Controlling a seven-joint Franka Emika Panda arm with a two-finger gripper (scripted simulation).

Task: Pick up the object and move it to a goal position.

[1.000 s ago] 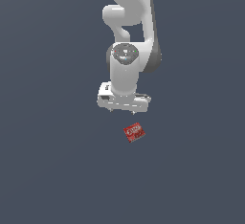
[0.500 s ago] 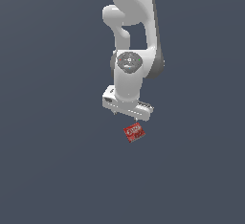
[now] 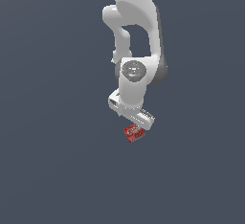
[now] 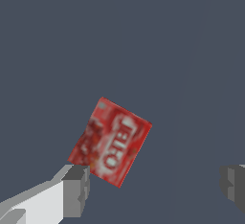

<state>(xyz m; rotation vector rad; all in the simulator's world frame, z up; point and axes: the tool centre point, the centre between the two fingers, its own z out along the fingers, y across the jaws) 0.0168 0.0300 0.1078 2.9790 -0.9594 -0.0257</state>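
The object is a small flat red box with white print, lying on the dark grey floor just below the white hand in the exterior view. My gripper hangs right over it, with the hand turned at a slant. In the wrist view the object lies tilted, one corner close to one grey fingertip, and the other fingertip stands far off. The gripper is open. Most of the box lies outside the gap between the fingers, and nothing is held.
The white arm rises above the hand to the top edge of the exterior view. Plain dark grey floor surrounds the box, with no other objects in view.
The hand has come down towards the box and shifted slightly to the exterior view's right, turning to a slant. The box has not moved.
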